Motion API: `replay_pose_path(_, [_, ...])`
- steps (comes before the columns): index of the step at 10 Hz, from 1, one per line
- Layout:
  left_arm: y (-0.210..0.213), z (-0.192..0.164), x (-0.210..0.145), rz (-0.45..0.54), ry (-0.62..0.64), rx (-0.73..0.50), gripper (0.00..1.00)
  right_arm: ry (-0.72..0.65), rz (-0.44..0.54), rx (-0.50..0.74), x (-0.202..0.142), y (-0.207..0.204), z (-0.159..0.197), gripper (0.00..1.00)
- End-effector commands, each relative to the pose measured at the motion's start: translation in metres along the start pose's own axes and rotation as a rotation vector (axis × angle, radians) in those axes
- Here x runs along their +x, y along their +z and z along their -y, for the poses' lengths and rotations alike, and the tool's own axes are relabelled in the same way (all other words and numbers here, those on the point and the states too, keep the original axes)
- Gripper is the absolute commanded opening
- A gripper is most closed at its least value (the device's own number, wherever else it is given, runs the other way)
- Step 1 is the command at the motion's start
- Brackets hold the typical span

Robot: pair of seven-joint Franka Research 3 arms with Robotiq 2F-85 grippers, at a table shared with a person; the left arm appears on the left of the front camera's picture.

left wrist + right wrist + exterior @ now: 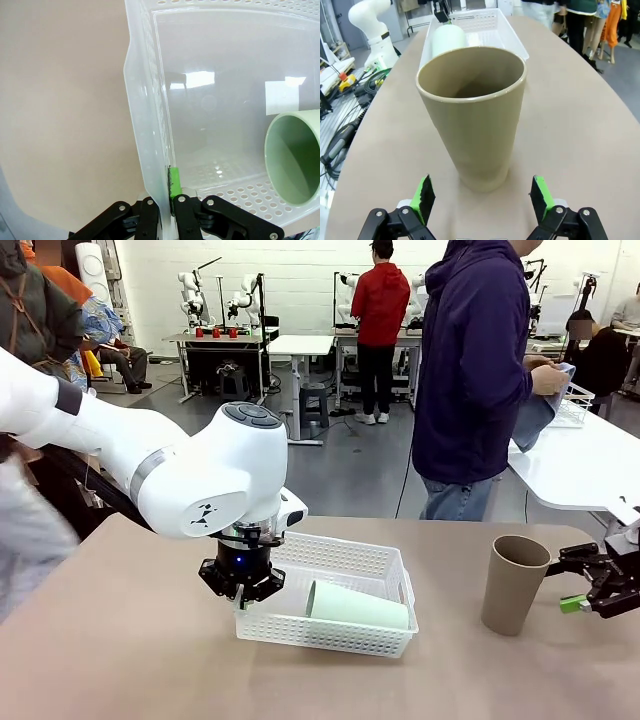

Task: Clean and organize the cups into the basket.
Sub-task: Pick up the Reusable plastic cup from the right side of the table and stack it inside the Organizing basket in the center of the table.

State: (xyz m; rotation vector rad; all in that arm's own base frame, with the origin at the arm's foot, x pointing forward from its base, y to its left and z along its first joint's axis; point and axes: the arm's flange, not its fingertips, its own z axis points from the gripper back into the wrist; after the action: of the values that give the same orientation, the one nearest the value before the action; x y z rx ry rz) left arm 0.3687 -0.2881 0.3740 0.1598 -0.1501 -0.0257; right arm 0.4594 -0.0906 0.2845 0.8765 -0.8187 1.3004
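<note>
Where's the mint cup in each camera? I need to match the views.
Front: mint cup lies on its side in the basket, lower middle.
Left wrist: right edge, mouth toward the camera.
Right wrist: top, left of centre, beyond the tan cup.
Shared landmark: the basket around it.

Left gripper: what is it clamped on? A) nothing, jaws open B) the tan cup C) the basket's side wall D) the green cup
C: the left wrist view shows the left gripper shut on the side wall of the basket, with the green cup lying inside, apart from it.
</note>
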Motion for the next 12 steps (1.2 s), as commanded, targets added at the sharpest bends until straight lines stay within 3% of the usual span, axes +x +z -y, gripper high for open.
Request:
replay_pose_path(1, [-0.002,0.002,-0.002,0.001,-0.004,0.012,0.00,0.029,0.016,-0.019,-0.002,-0.015,0.012,1.00])
replay_pose_path(12, [-0.002,0.002,-0.002,0.001,-0.004,0.012,0.00,0.039,0.040,0.039,0.007,-0.063,0.017,1.00])
